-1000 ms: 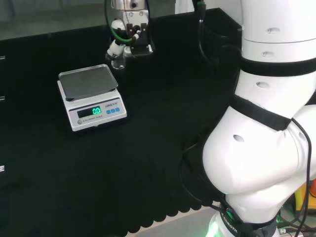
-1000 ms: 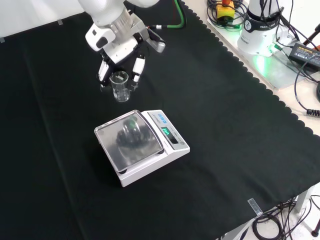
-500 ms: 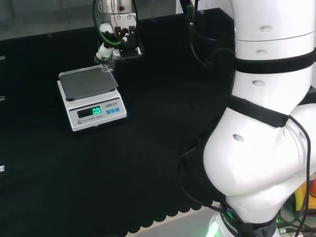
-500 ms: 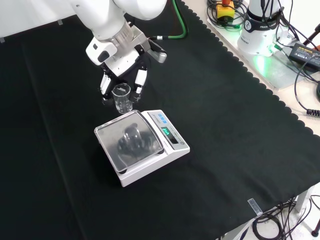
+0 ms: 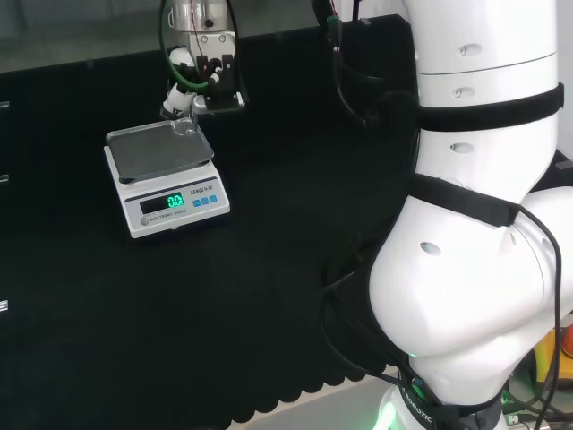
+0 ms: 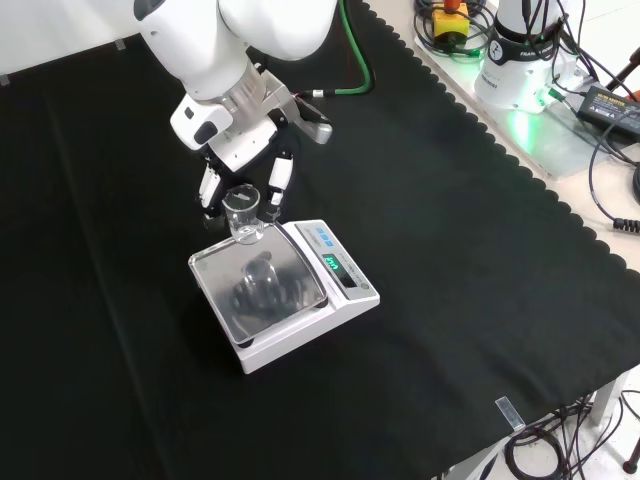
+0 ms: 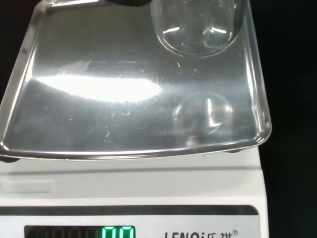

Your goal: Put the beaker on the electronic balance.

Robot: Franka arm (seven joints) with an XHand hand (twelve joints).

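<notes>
my hand (image 6: 243,165) curled round clear beaker (image 6: 242,212) | above balance pan (image 6: 262,290) edge | risk: off-centre release tips it off the rim

clear beaker (image 6: 242,212), white balance (image 6: 285,292), black cloth (image 6: 450,250)

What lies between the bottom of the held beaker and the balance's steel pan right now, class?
Nothing: in the wrist view the beaker, held by the hand, hangs over the pan of the balance, with bare steel and the beaker's reflection beneath.
</notes>
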